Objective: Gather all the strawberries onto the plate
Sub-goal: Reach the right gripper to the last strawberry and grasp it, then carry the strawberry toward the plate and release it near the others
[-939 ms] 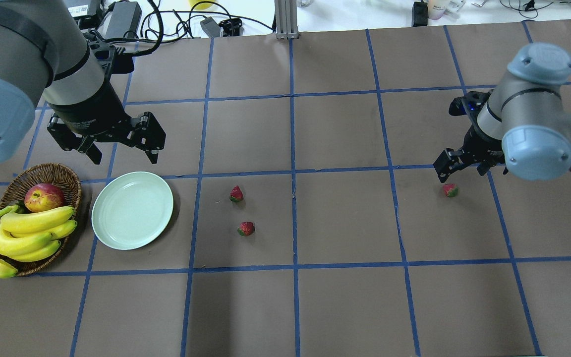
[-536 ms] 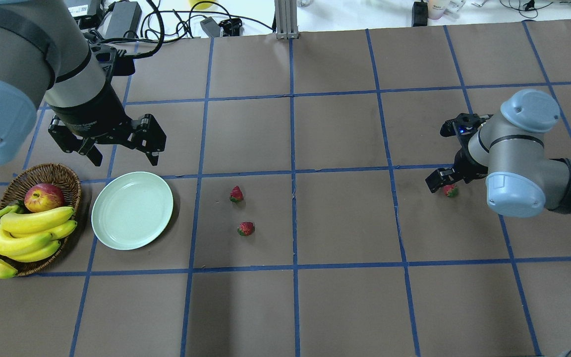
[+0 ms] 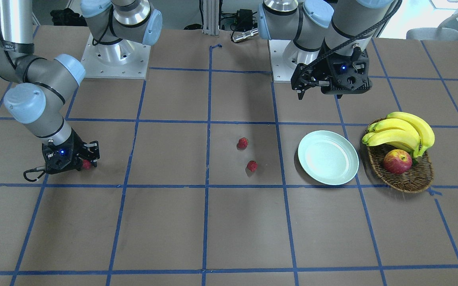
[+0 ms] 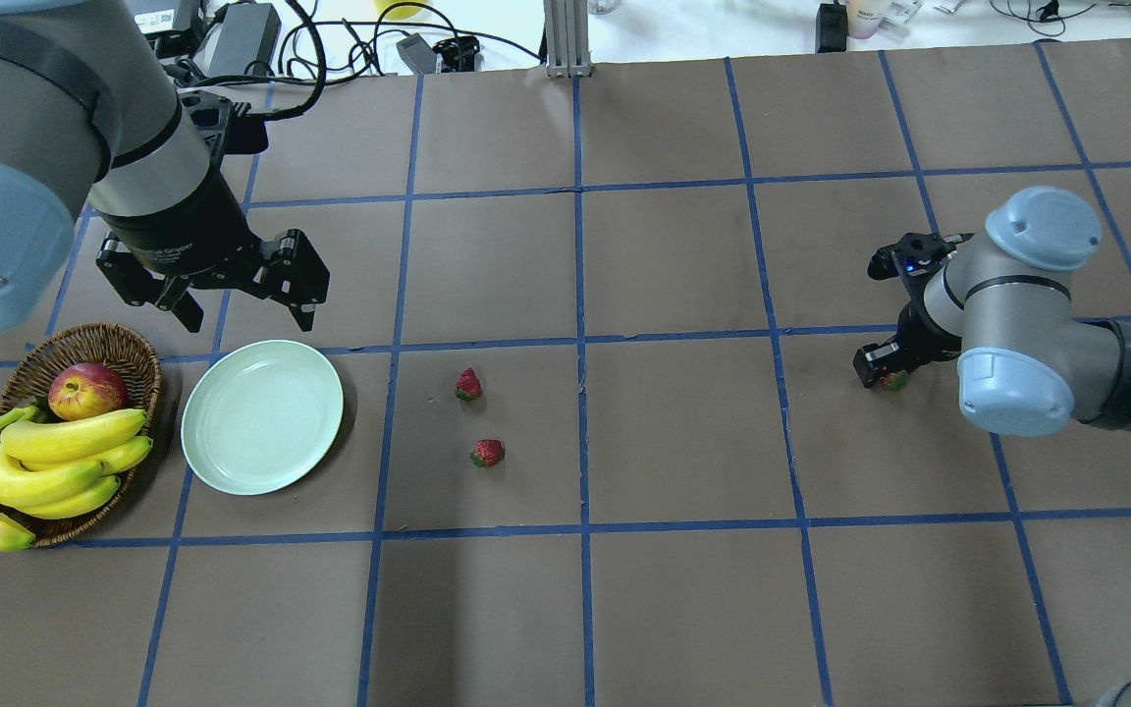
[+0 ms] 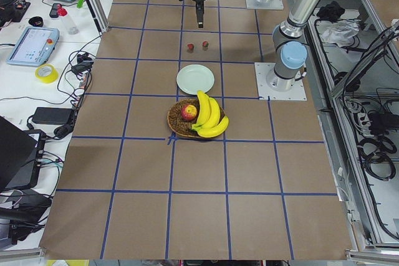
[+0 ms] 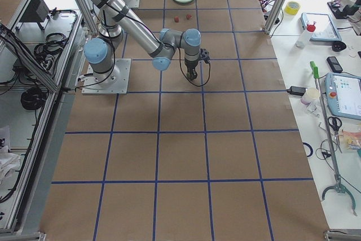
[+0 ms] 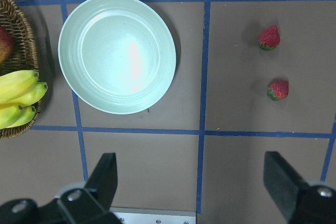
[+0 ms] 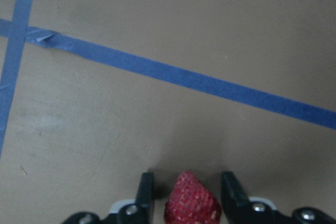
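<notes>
2 bumpy strawberries (image 7: 269, 37) nr round plate (image 7: 117, 53)

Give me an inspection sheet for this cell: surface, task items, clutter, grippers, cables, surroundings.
Surface: table covered in brown, with a blue tape grid.
Job's things: plate empty; two strawberries on the table beside it; third strawberry between the right gripper's fingers.
Clutter: wicker basket with apple and bananas, next to the plate.
Grippers: left gripper open, hovering beyond the plate; right gripper open, low, straddling the third strawberry.
Cables: power brick and cables past the far edge; cable loop at the right wrist.
Surroundings: side bench with tablet and yellow tape roll.
</notes>
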### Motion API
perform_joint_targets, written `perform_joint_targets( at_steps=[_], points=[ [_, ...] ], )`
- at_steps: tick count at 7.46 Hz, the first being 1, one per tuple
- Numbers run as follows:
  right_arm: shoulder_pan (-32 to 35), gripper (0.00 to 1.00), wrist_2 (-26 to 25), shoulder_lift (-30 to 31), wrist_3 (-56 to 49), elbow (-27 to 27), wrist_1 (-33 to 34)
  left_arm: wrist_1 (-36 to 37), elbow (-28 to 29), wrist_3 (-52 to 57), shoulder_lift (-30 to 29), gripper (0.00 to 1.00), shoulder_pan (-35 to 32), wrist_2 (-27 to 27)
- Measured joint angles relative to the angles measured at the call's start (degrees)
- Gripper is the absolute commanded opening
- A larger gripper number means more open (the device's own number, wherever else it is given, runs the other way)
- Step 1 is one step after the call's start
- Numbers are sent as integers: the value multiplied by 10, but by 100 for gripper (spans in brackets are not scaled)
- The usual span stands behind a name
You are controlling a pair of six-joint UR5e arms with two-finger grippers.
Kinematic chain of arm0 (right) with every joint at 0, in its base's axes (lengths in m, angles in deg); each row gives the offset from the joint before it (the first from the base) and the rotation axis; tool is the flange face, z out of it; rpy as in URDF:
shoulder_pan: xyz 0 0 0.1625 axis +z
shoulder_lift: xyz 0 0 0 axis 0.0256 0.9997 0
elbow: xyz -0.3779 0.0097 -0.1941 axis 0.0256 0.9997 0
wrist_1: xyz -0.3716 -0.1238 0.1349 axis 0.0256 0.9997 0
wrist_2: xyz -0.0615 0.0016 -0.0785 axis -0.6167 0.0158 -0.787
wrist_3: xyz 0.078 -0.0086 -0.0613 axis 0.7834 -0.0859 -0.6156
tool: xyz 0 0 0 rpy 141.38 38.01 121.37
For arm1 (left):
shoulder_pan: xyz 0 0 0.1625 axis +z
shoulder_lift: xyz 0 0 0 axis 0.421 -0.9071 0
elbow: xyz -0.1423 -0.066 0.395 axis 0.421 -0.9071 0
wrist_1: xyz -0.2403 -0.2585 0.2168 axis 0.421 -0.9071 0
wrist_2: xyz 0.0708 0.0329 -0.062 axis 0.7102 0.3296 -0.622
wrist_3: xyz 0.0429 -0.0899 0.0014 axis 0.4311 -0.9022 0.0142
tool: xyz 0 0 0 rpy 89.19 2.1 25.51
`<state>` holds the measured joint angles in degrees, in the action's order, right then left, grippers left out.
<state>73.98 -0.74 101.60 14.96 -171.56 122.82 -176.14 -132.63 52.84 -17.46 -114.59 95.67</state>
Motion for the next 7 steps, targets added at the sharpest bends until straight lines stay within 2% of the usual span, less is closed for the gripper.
perform_joint_targets(
  at_steps=[2, 4, 6, 7],
  points=[
    [0, 2, 0, 4, 12, 7, -11, 0, 1, 1, 1, 100, 2, 1],
    [19, 2, 14, 11, 91, 56, -62, 1, 4, 1, 1, 100, 4, 7],
    [123, 1, 24, 12, 264, 142, -131, 1, 2, 1, 1, 100, 3, 9],
    [187, 1, 27, 1, 360, 171, -142, 0, 1, 1, 1, 100, 3, 10]
  ],
)
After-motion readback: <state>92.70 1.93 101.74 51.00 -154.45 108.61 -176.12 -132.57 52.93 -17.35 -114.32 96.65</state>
